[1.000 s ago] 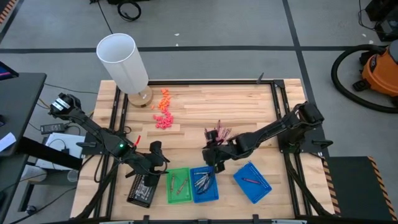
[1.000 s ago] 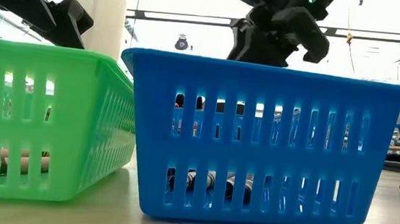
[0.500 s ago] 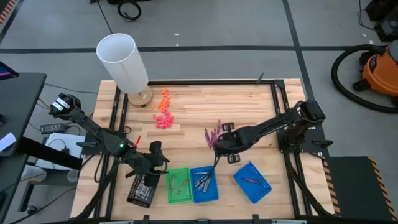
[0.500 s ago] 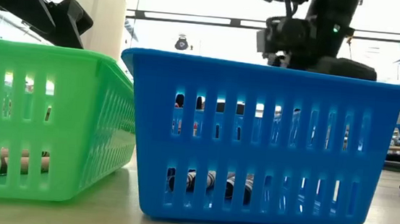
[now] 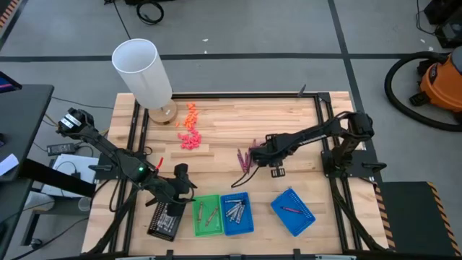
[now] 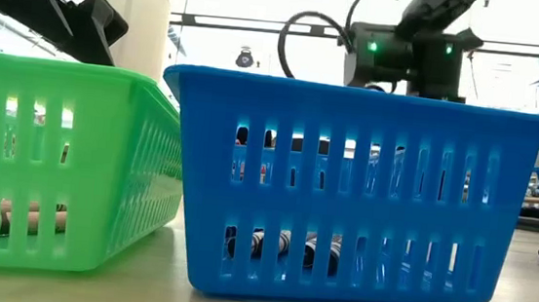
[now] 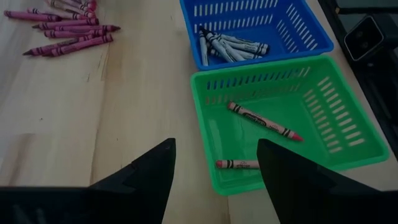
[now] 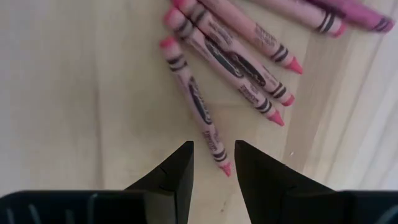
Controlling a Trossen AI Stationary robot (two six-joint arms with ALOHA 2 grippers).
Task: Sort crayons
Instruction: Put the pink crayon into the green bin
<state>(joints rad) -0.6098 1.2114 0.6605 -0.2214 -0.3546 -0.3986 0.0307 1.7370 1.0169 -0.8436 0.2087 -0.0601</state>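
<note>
— Since a second ago the right gripper [image 5: 253, 154] has swung off the middle blue slotted plastic tray [image 5: 237, 214] to the loose magenta-pink wax crayons [image 5: 245, 156] beyond that tray, fingers [image 8: 178, 167] parted and empty over one.

— And the left gripper [image 5: 189, 189]?

— Waiting partly open beside the green tray [image 5: 207, 215].

— Next move?

— Probably lower, straddle that crayon, close.

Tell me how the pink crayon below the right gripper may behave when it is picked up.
The pink crayon looks round and thin, so it may roll if nudged. It seems stiff but could snap under a hard squeeze. The right gripper is open above its tip, so an end grip may let it swing.
</note>
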